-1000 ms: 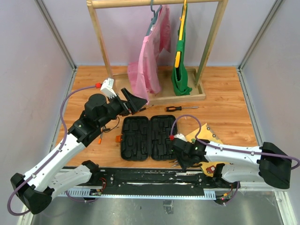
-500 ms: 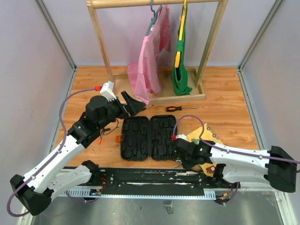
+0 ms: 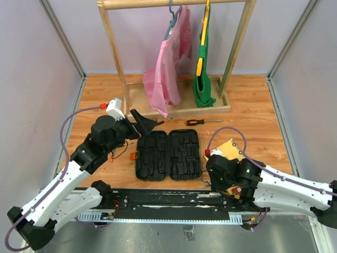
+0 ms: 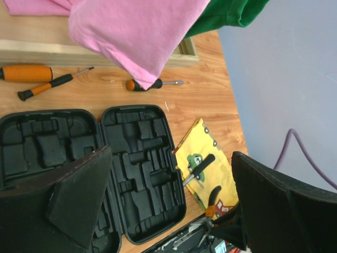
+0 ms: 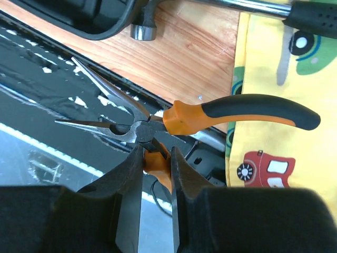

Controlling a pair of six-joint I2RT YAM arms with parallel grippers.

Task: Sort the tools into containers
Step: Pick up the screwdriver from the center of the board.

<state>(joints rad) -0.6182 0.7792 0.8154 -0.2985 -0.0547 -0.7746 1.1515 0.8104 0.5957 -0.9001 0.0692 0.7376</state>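
- While the right gripper (image 5: pixel 155 158) hangs at the lower centre of the right wrist view, its jaws are pinched shut on the lower orange handle of the pliers (image 5: pixel 184 117). The hold sits just behind the pivot, probably so the tool lifts level with its long nose free.
- Pliers: one pair seen, with orange-and-black handles and the nose tips spread. They lie partly over the black rail (image 5: pixel 52 68), and the upper handle reaches over the yellow cloth (image 5: pixel 274 68).
- Hammer (image 5: pixel 143 32): one. Its metal head rests on the wood just beside the case edge, at the top of the right wrist view. Its black grip lies on the yellow cloth.
- Left gripper (image 3: pixel 143 121): jaws spread wide and holding nothing. It is poised over the upper-left corner of the case in the overhead view, probably placed to reach the drivers beyond.
- Tool case (image 3: pixel 167 155): one, with two hinged halves laid flat open at the centre of the worktop (image 3: pixel 253 105). One orange latch (image 3: pixel 133 156) sits at its left edge. Every slot in view is vacant, so the sorting looks barely begun.
- Screwdrivers: three counted in the left wrist view, all on bare wood above the case.
  - thick orange driver (image 4: pixel 26 72), cut off by the left edge of the frame
  - slim driver (image 4: pixel 50 87), just below the thick one
  - stubby driver (image 4: pixel 145 84), at upper centre
- Wooden rack (image 3: pixel 113 52): one, carrying two garments, a pink garment (image 3: pixel 168 74) and a green garment (image 3: pixel 202 79). It is no part of the sorting.
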